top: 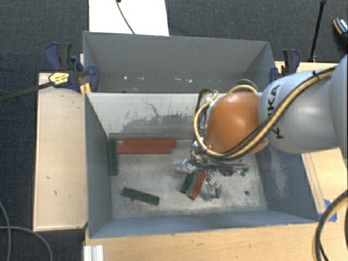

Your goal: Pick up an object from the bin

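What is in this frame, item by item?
bin: one, grey, centre of view
red blocks: two, long, rear left of the floor
left green bar: one, dark green, along the left wall
front green bar: one, dark green, front left, lying askew
small pieces: a few, red, dark green and grey, mid-floor under the claw
arm: one, silver with orange cover, from the right
claw: one, silvery grey, low over the small pieces

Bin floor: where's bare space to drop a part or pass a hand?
Bare: the bin floor between the red bars and the front dark green block, and the front right corner. Crowded: centre, under the gripper, with small red and green pieces.
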Available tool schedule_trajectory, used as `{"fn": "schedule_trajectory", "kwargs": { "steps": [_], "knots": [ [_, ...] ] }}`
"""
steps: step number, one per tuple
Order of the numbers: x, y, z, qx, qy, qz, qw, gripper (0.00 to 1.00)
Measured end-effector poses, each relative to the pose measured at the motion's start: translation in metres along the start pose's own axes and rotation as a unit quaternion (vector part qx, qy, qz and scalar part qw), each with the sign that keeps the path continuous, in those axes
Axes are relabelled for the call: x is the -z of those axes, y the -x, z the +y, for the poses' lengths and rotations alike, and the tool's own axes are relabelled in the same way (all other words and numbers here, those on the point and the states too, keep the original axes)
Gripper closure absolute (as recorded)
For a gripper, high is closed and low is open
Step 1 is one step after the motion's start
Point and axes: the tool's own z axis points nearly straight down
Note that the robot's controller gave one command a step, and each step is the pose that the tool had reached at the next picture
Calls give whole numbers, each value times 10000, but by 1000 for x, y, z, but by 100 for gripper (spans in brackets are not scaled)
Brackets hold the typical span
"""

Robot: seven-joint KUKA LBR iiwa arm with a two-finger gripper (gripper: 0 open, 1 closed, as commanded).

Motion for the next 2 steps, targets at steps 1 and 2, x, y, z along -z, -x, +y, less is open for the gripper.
{"fn": "schedule_trajectory", "kwargs": {
  "steps": [1,2],
  "knots": [
    [0,0,0,-15,0,2,10000,100],
    [20,1,0,-57,-19,-23,10000,100]
  ]
}}
